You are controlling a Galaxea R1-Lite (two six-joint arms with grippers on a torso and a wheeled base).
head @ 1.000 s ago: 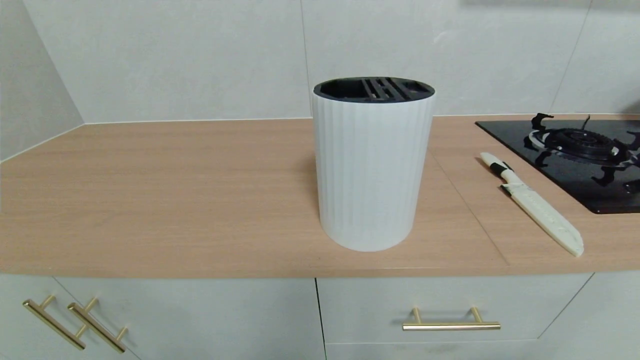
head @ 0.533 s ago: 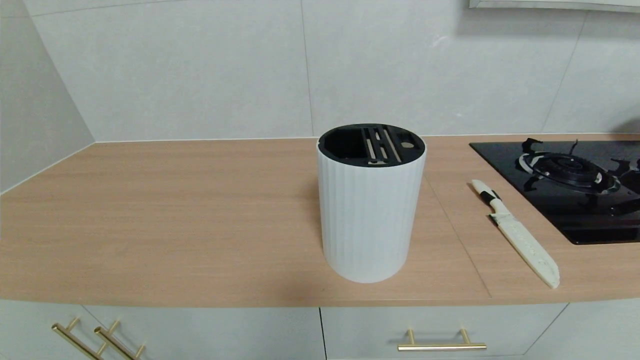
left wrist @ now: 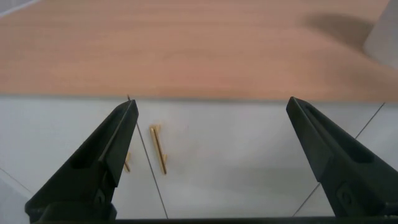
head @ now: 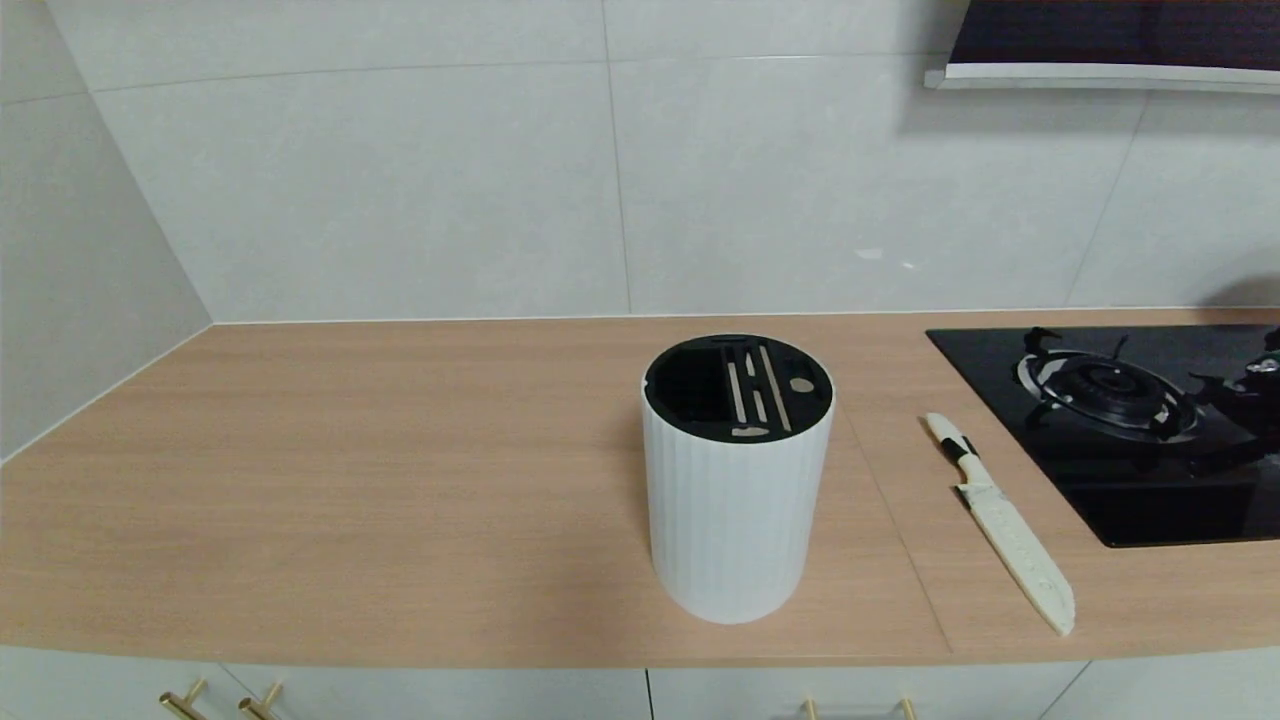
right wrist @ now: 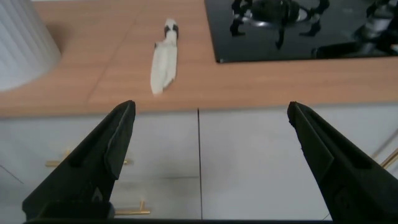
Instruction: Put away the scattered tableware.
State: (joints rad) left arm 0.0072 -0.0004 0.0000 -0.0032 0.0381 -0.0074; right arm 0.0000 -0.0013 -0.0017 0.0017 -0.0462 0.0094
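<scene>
Knife [head: 1000,525] lies flat on the counter [head: 400,500], right of the block [head: 738,500]; likely light, stiff, slick, best gripped by the handle [head: 955,447]. Left gripper [left wrist: 211,106] and right gripper [right wrist: 210,107] gape wide, empty.

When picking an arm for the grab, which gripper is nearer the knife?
Right. The right gripper is off the counter's front edge facing the knife; the left gripper is off that edge past the white holder.

R gripper [right wrist: 210,107] spread wide, knife [right wrist: 165,59] on counter [right wrist: 249,78] btwn holder [right wrist: 22,43] & hob [right wrist: 298,31].
</scene>
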